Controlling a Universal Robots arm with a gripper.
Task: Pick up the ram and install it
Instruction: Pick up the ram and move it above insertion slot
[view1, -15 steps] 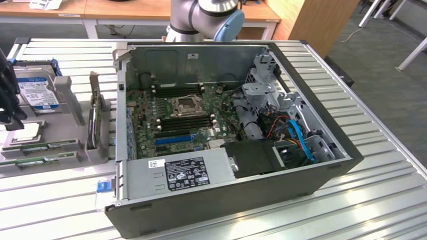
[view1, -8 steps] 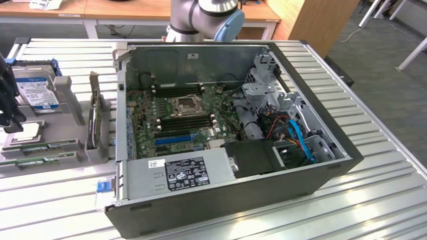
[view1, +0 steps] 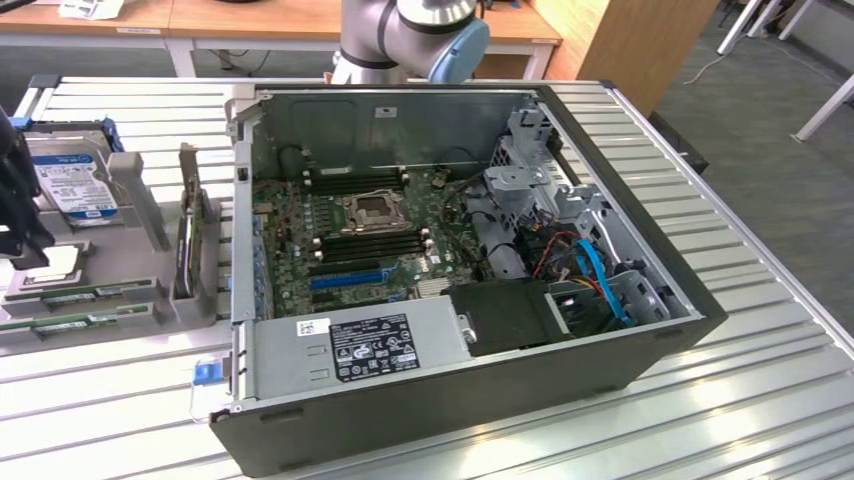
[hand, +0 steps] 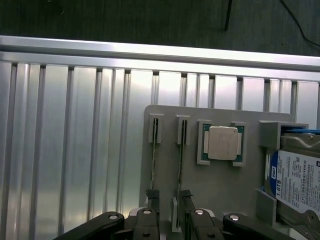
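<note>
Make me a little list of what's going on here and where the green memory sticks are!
end effector: open, holding nothing, at one end of the two sticks
ram stick: on edge in a slot of the gray holder, next to the processor chip
second ram stick: on edge in the neighbouring slot
hard drive: in the holder, past the chip
computer case: open, motherboard showing, on the slatted table
ram picked up: not yet
</note>
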